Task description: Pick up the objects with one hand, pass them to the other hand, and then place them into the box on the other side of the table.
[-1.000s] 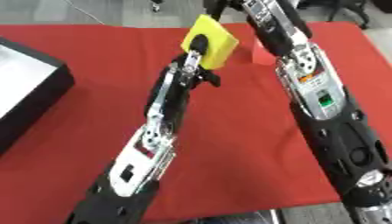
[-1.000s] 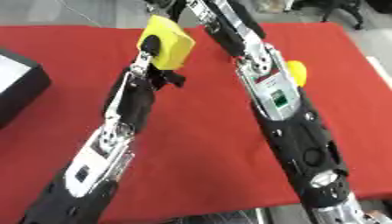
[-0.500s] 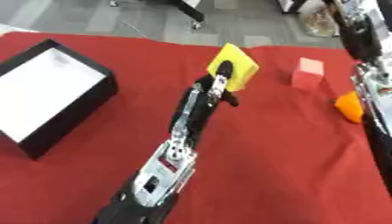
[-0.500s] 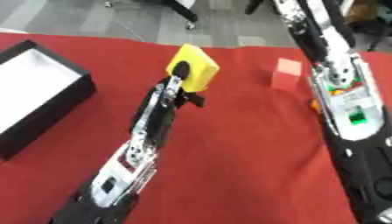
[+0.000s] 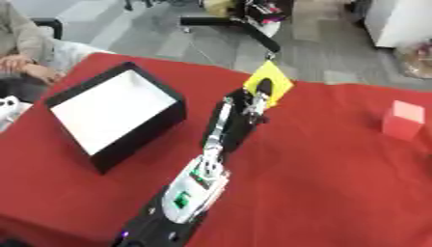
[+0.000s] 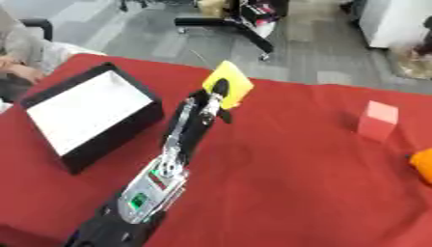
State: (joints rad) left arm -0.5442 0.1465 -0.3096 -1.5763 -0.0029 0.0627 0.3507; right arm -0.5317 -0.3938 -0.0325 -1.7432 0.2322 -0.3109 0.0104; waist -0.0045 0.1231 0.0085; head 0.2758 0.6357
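Left hand (image 5: 257,99): extended up the middle of the table on a long black and silver arm, fingers curled onto a yellow block (image 5: 268,83), which it holds raised above the cloth near the far edge; one dark finger lies across the block's near face. Yellow block: flat-faced, tilted so that one corner points up, clear of the table surface. Right hand: only dark fingertips show, at the upper right border of the right eye view. Box (image 5: 115,116): black walls, white inside, open at the top, standing askew on the robot's left part of the table, just beside the left arm and apart from the yellow block. Table (image 5: 337,183): covered in red cloth, seen at a slant. Pink block (image 6: 377,120): upright on the cloth at the robot's right, well apart from the left hand and the box. Orange object (image 6: 422,165): only an edge shows at the right border of the right eye view, nearer than the pink block; its shape cannot be told. The yellow block is not in the box; it sits in the left hand to the right of the box's far corner.
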